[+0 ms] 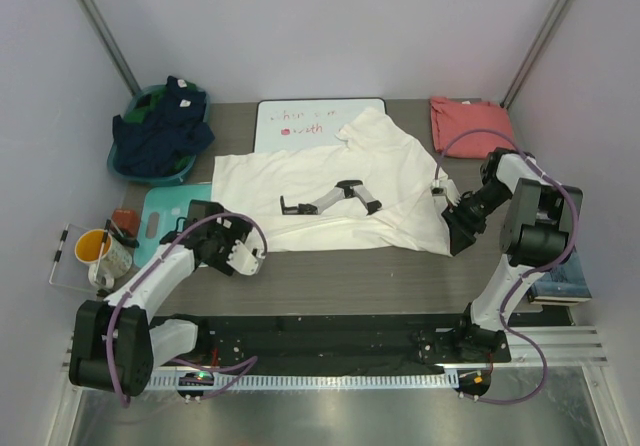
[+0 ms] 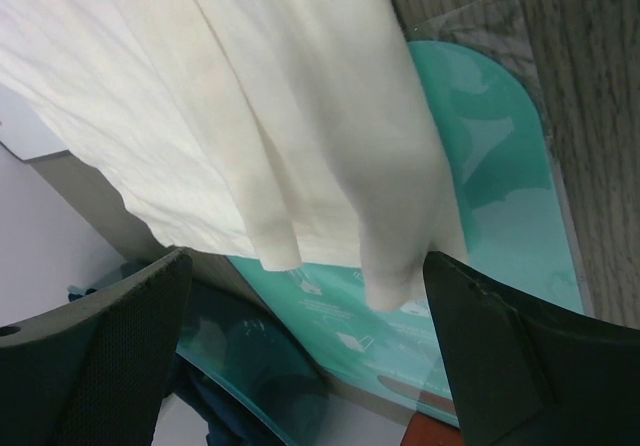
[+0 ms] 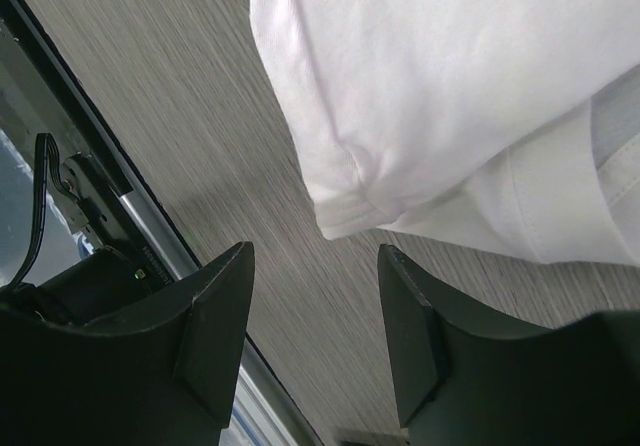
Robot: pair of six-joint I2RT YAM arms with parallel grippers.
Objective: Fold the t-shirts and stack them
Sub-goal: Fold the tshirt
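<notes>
**A:** Step in hand?

**B:** By the look of things, catching the near hem of the cream-white t-shirt (image 1: 400, 176) for the next fold. Jaws of the left gripper (image 2: 305, 266) wide apart, clamped on nothing; hem corner just ahead of the fingertips, draped over the teal board (image 2: 490, 166). Jaws of the right gripper (image 3: 315, 254) parted too, empty, low over bare table (image 3: 150, 116); the other hem corner just ahead.

**A:** How to do it well?

**B:** Slide one finger under the cloth, not under the board. Pinch every layer where doubled. Close both sides together, then lift evenly — otherwise, probably a skewed crease.

**A:** And the cloth itself?

**B:** Soft and thin. Long loose folds before the left gripper; a rounded doubled edge with a stitched hem before the right. Small black-and-grey print mid-chest, spread between the two grippers. Salmon-red t-shirt (image 1: 468, 124) well beyond the right gripper — folded already, apparently ready for stacking.
</notes>
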